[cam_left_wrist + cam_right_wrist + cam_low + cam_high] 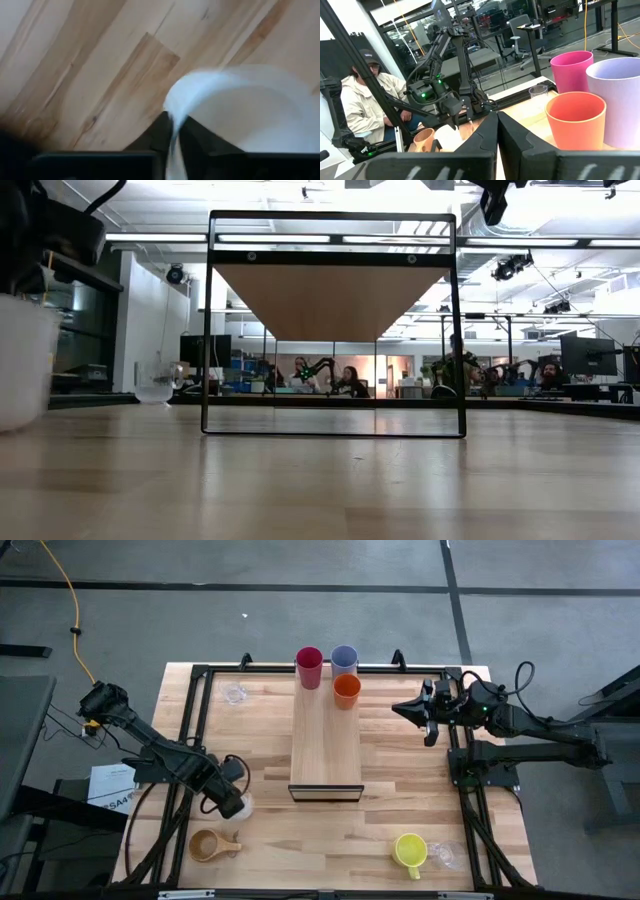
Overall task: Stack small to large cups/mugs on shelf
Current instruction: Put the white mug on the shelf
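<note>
Shelf (325, 745): three tumblers at 12 o'clock | left jaws (232, 802) clamp white mug (240, 806) rim at 8 | right jaws (424, 712) closed, empty, at 2 | five cups remain on worktop (400, 800).

Evenly and brightly lit from overhead ceiling strip lights (330, 242) glaring white in the low view, with soft short shadows under the long light-wood plank shelf (325, 740), heavy close-range blur on the white ceramic mug (240, 115), and background haze beyond the glass partition.
</note>
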Robot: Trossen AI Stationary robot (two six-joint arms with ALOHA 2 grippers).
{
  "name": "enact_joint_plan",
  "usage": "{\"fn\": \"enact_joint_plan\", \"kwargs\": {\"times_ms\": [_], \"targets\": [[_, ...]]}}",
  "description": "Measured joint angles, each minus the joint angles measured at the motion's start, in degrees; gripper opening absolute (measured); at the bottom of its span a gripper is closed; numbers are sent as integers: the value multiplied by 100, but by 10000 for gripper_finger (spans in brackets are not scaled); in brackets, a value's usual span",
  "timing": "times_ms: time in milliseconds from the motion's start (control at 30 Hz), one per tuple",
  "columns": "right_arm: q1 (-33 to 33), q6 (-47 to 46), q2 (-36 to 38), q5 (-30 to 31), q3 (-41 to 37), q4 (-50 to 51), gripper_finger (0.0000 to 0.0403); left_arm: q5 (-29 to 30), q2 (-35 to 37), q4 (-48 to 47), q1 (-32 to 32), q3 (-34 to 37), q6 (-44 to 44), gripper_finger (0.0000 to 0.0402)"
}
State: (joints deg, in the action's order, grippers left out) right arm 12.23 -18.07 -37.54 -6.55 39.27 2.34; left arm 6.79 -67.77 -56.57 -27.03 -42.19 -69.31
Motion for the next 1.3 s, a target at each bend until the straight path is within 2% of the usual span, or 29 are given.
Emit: {"fn": "enact_joint_plan", "kwargs": {"times_ms": [267,400,533,633,733,867,933,1033,1100,1200,1300], "targets": [[1,-6,1,0,0,-2,0,170,109,-75,2,-280,43,6],[1,2,2,0,0,-16,0,251,410,-200,2,-760,184,4],[0,5,2,0,0,-33,0,585,788,-547,1,-1453,370,2],[0,7,1,0,0,-32,0,1111,1064,-670,0,-2102,614,2],[0,7,0,0,0,-35,0,1976,1224,-666,2,-2715,1056,2],[0,3,2,0,0,-50,0,3123,1258,-289,52,-3237,2124,1],[0,-2,2,0,0,-75,0,3414,1266,144,253,-3304,2709,1],[0,-4,2,-2,0,-179,0,3429,1291,938,635,-3246,3578,1],[0,-6,0,-2,0,-299,0,3241,1303,1596,902,-3079,4176,0],[0,-9,2,-4,0,-456,0,2444,1294,2472,1452,-2745,4844,0],[0,-20,1,-4,1,-545,0,1464,1294,3447,2123,-2290,5155,0]]}}
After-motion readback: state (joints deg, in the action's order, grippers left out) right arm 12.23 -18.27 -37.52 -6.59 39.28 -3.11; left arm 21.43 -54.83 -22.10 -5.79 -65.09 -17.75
